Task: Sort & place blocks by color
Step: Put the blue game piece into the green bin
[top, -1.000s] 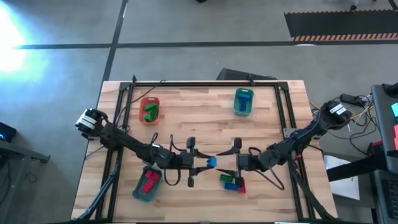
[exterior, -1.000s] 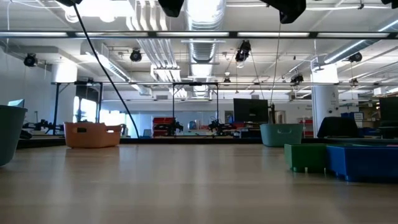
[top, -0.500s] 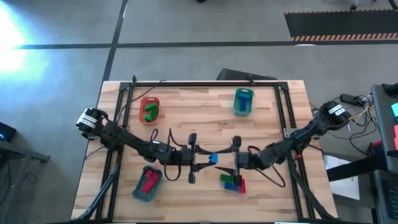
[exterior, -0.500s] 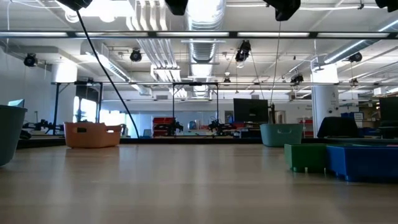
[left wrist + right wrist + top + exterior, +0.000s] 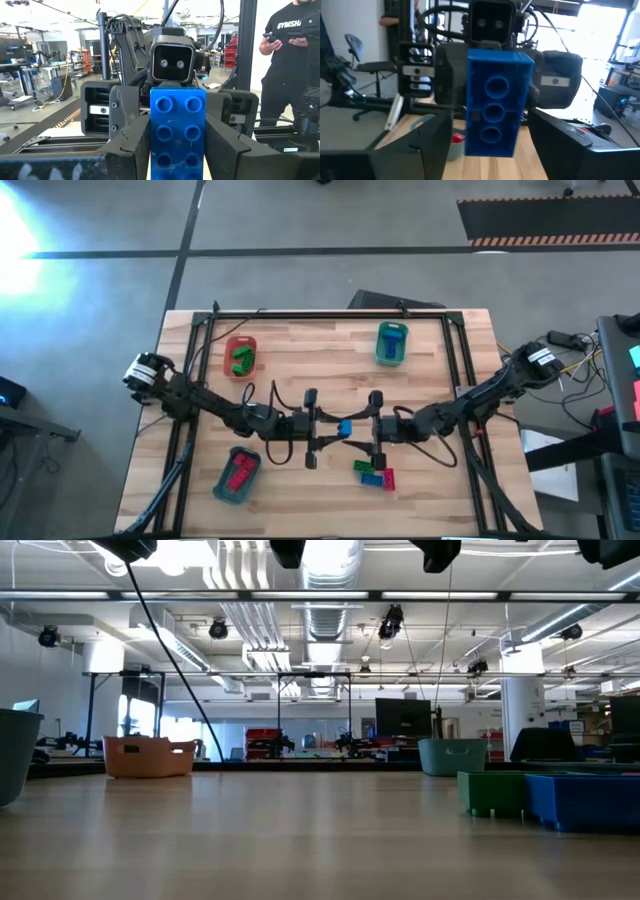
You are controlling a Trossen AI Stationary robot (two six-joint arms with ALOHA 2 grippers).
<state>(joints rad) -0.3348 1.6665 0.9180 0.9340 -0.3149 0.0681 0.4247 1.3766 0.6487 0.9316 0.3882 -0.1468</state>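
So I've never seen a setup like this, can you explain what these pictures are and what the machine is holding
It is a robot with two dark arms at a wooden table. One picture looks straight down from above, one looks level across the tabletop, and two come from cameras on the arms' wrists.

On the table are three small trays: a red tray with green bricks, a green tray with a blue one, a teal tray with red ones. A few loose bricks lie near the front.

The left gripper is shut on a blue brick above the middle. The right gripper faces it, open, fingers either side of the brick.
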